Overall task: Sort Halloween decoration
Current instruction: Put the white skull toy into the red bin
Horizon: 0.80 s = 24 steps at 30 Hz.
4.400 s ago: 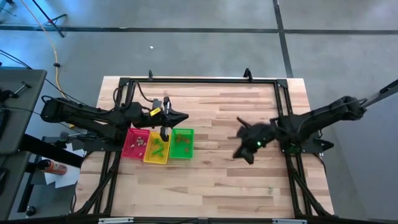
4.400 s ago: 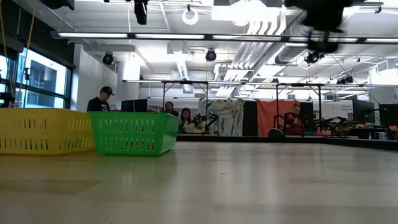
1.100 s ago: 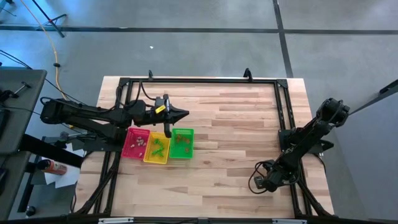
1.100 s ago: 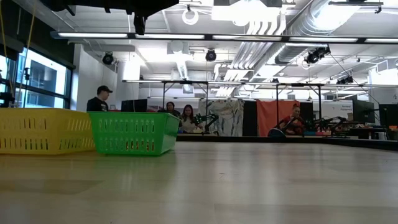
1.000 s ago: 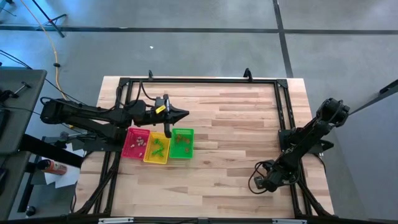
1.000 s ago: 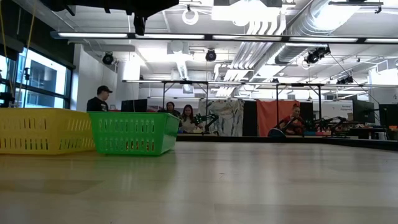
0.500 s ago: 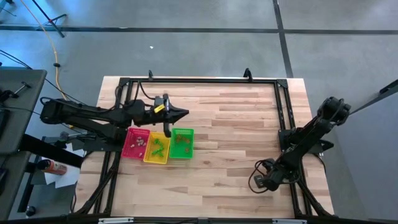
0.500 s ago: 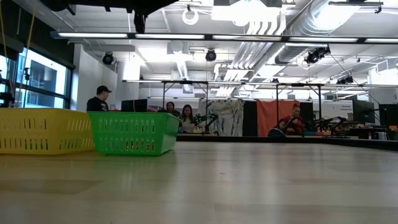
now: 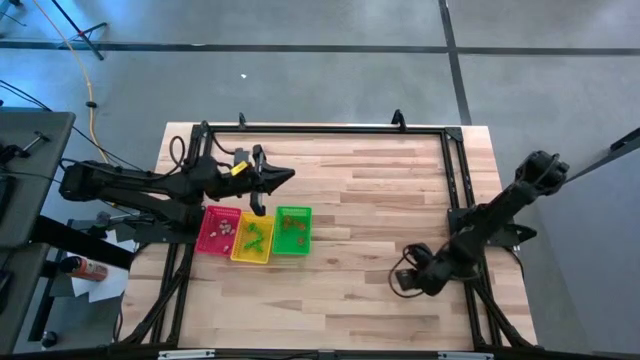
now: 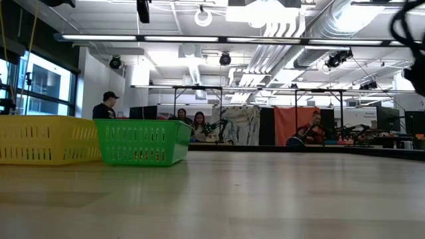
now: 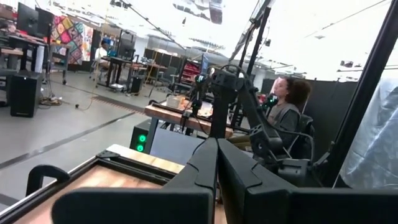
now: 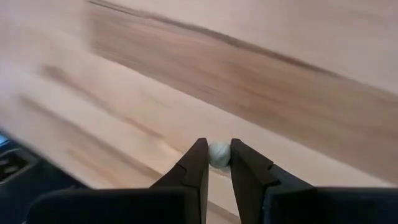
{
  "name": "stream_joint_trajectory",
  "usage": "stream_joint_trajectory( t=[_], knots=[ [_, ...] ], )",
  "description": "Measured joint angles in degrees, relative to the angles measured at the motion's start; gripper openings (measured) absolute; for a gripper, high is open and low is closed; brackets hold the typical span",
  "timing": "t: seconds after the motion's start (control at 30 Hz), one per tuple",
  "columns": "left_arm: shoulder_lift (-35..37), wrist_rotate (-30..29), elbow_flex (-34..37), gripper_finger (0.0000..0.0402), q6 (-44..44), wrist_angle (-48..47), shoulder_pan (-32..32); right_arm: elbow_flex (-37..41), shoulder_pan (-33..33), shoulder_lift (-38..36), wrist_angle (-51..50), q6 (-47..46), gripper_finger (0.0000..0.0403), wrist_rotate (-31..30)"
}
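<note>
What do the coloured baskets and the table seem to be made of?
The green basket and yellow basket look like thin moulded plastic: bright even colour, walls pierced with rows of slots. The table looks like bare wood: pale planks with visible grain and darker streaks, matte finish.

Three trays (image 9: 254, 232) sit side by side on the table's (image 9: 380, 180) left half, small trinkets (image 9: 250, 235) lying inside them.
</note>
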<state>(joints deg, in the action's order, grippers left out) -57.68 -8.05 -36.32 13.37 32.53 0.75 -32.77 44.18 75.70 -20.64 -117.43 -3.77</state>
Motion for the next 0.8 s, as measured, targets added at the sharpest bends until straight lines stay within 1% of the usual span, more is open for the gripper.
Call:
stream_joint_trajectory(
  t=[0.2,0.4,0.63,0.8],
  knots=[
    [0.2,0.0,0.0,0.0,0.1,-0.2,0.0,-0.1,-7.7,0.0,8.3,15.1,0.0046,-3.6],
    [0.2,0.0,0.0,0.0,1.8,-0.2,0.0,-0.1,-17.2,0.0,18.5,34.7,0.0046,-4.8],
    [0.2,0.0,0.0,0.0,2.1,-0.2,0.0,-0.2,-28.0,0.0,34.2,59.5,0.0046,-4.8],
    [0.2,0.0,0.0,0.0,4.3,-0.1,0.0,-0.2,-33.2,-0.1,47.0,76.1,0.0046,-4.8]
  ],
)
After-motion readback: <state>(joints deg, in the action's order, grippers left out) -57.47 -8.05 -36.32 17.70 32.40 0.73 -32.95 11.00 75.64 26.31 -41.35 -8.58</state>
